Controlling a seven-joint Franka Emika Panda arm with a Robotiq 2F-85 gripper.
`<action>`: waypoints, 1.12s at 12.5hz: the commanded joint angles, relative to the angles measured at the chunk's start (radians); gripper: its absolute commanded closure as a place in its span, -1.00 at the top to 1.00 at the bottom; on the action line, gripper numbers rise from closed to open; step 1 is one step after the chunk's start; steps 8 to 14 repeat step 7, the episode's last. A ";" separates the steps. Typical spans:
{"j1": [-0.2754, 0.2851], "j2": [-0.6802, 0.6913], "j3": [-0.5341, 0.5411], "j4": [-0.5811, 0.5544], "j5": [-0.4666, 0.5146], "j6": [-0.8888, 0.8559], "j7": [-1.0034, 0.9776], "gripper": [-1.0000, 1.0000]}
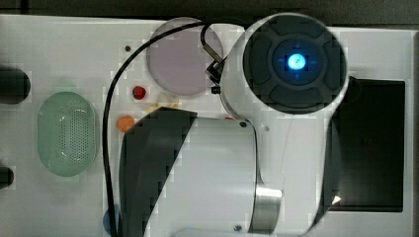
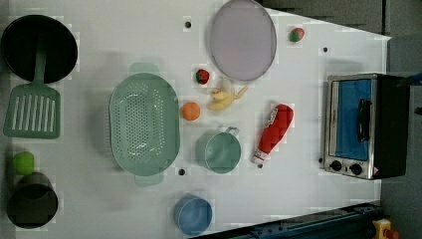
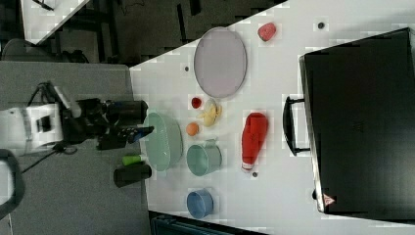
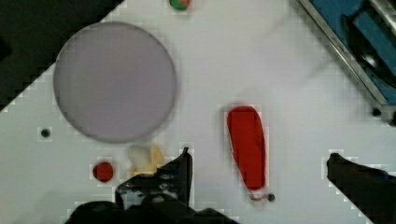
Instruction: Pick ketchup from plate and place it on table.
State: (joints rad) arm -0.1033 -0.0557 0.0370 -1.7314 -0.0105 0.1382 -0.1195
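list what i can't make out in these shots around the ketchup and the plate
- Top view: the ketchup is hidden under the arm, which also covers part of the table.
- Ketchup label: too blurred to read in the left view.
- Wrist view: gripper finger bases cut off by the frame edge.
- Plate: its far rim is cut by the left view's top edge.

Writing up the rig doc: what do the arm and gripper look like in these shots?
The arm has glossy white shells with dark grey or black sections and a brushed metal ring near one joint. A round dark cap carries a glowing blue light. A black cable loops along the arm. The gripper is black, with two dark fingers.
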 commanded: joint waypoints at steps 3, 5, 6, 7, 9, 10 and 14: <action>0.000 0.001 0.007 0.009 0.004 -0.085 0.042 1.00; 0.000 0.003 0.007 0.006 0.004 -0.085 0.042 1.00; 0.000 0.004 0.007 0.006 0.004 -0.085 0.042 1.00; 0.000 0.004 0.007 0.006 0.004 -0.085 0.042 1.00; 0.000 0.004 0.007 0.006 0.004 -0.085 0.042 1.00; 0.000 0.004 0.007 0.006 0.004 -0.085 0.042 1.00; 0.000 0.004 0.007 0.006 0.004 -0.085 0.042 1.00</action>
